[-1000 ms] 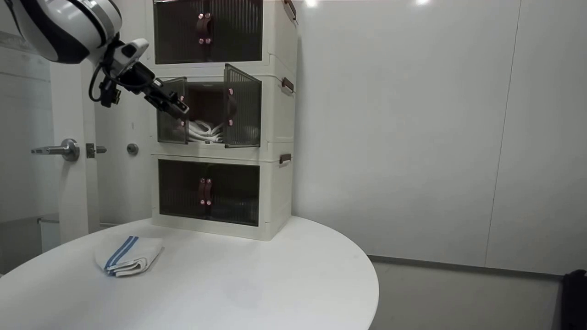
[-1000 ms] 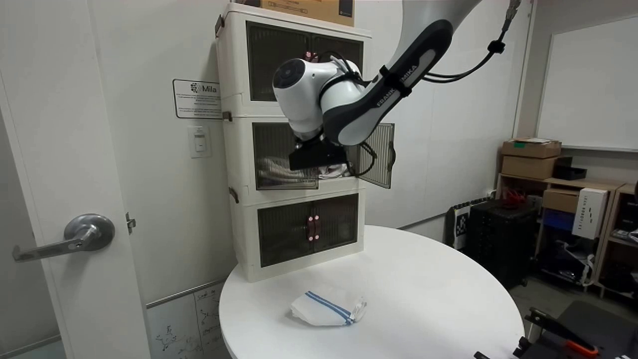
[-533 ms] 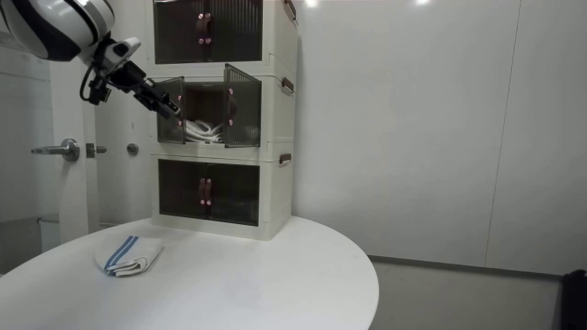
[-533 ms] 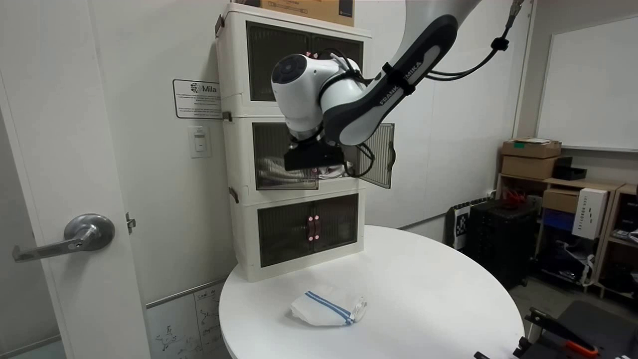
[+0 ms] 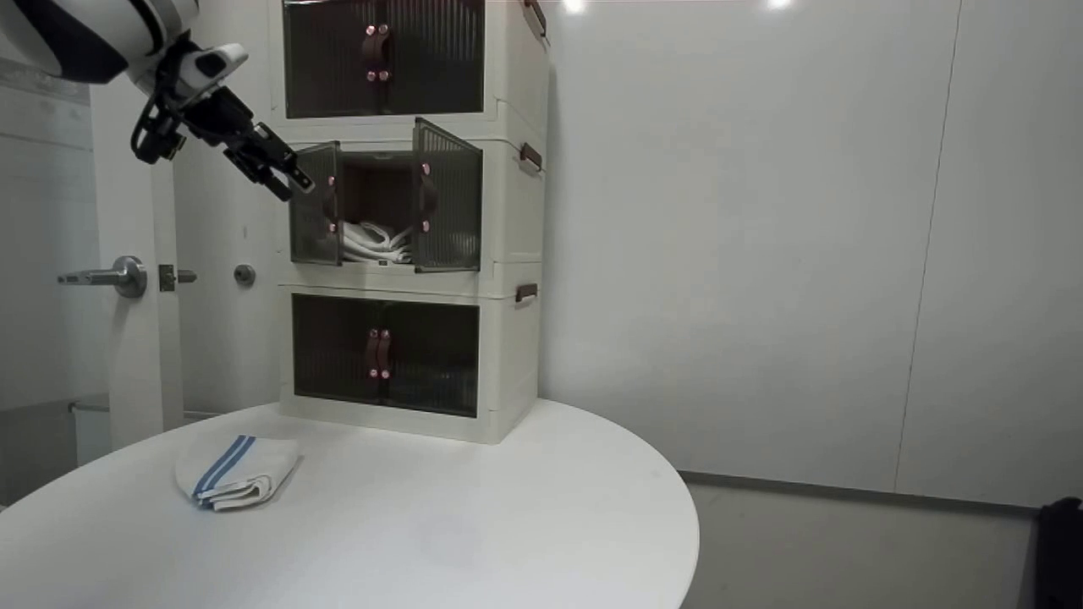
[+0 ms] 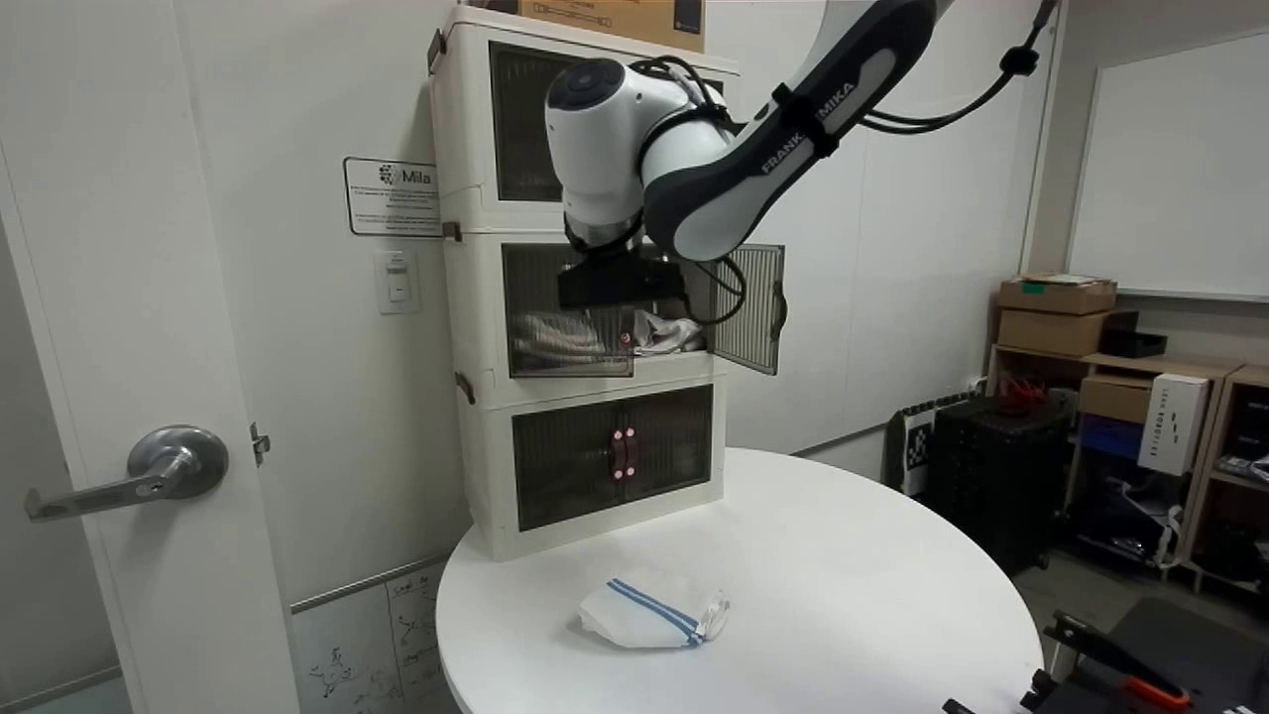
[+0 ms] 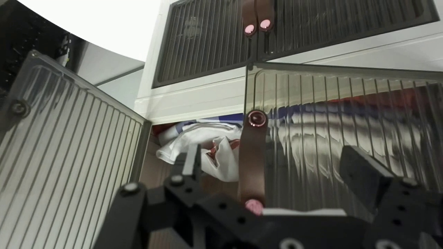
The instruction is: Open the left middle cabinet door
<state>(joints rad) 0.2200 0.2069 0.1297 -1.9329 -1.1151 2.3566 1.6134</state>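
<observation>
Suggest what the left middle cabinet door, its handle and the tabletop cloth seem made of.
Left middle cabinet door: probably plastic, glossy; ribbed, smoky, see-through. Handle: perhaps leather or imitation, smooth; brown strap. Tabletop cloth: fabric, perhaps cotton, matte; soft layered folds.

Both exterior views: set back, above surface (image 5: 474,524) level, facing the stacked cabinet (image 5: 381,281) obliquely from the front. In an exterior view its flank (image 5: 518,211) shows at frame right, white wall (image 5: 761,237) behind. In an exterior view the opposite flank (image 6: 471,307) shows at frame left, wooden shelving (image 6: 1224,371) beyond at right. Shared: cabinet, surface, folded towel (image 5: 254,465). Wrist view: close-up, upside down, bottom box (image 7: 207,48) at top, facing left middle cabinet door (image 7: 332,114) past the claw (image 7: 271,150); all three catch that door.
</observation>
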